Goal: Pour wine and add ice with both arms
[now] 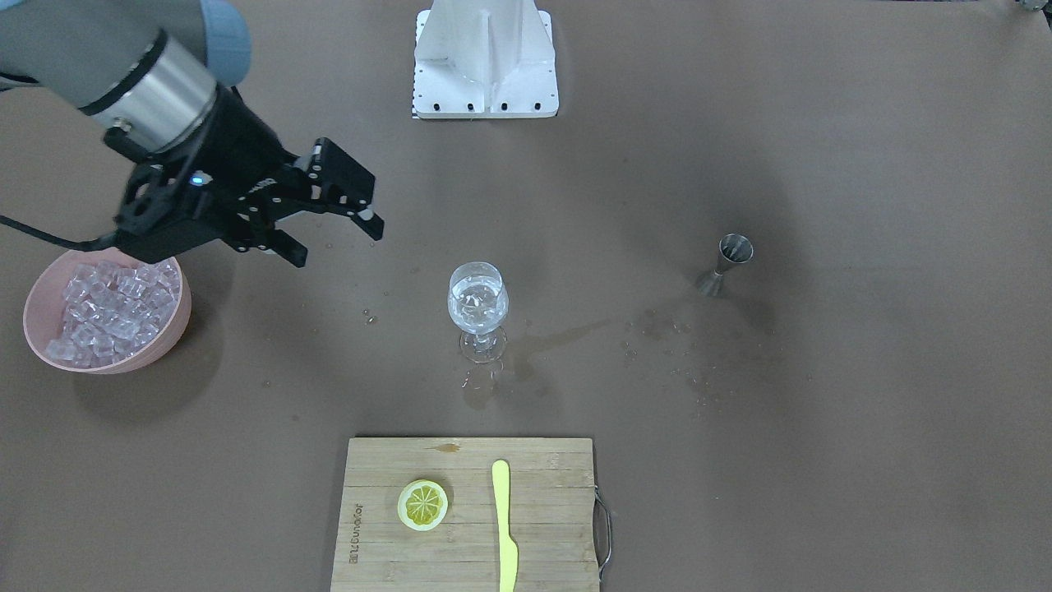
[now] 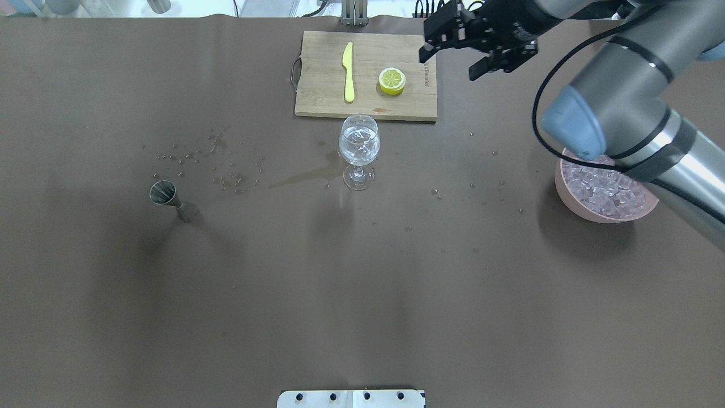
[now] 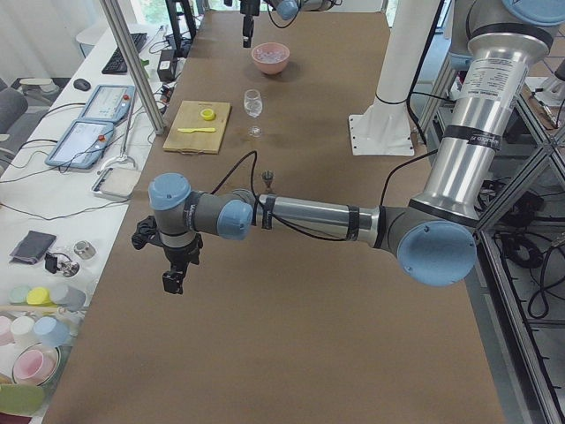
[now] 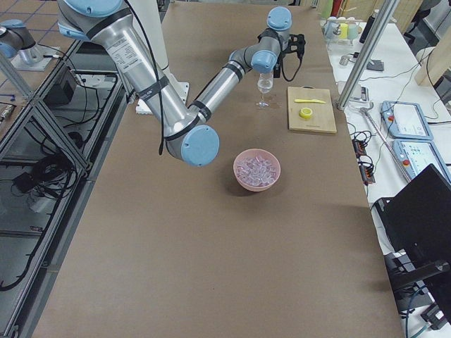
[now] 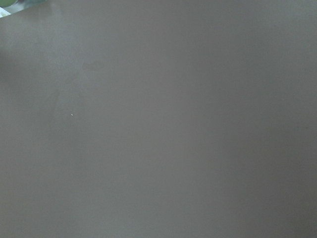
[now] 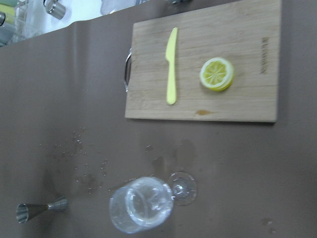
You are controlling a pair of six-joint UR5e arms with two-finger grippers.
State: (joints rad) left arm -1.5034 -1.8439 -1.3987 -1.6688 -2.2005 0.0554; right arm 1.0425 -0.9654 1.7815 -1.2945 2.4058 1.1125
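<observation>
Risk starts at right gripper (image 1: 335, 241): fingers spread wide with nothing between them. It hangs raised between pink bowl (image 1: 37, 316) and wine glass (image 1: 477, 311), touching neither. If it goes for a cube, ice (image 1: 111, 306) looks wet and slick, so a cube could squirt out of the pinch or land short on the table. A cube let go from high up could splash the wine (image 2: 358, 143) or rock the glass on its narrow stem. Wet streak (image 1: 567, 333) and droplets lie by the foot, so a bump may make it slide. In the overhead view the right forearm crosses over the bowl, so a low swing could clip the rim. Far off, left gripper (image 3: 172, 279) shows only in the side view; it is spread wide.

Containers:
- **Bowl:** heaped with clear cubes, near full.
- **Glass:** upright mid-table, near cutting board (image 1: 551, 510). Holds clear liquid roughly halfway up, with cubes seemingly in it; count unclear.
- **Steel jigger (image 1: 726, 265):** upright, well apart from the glass. Looks empty, not certain.
</observation>
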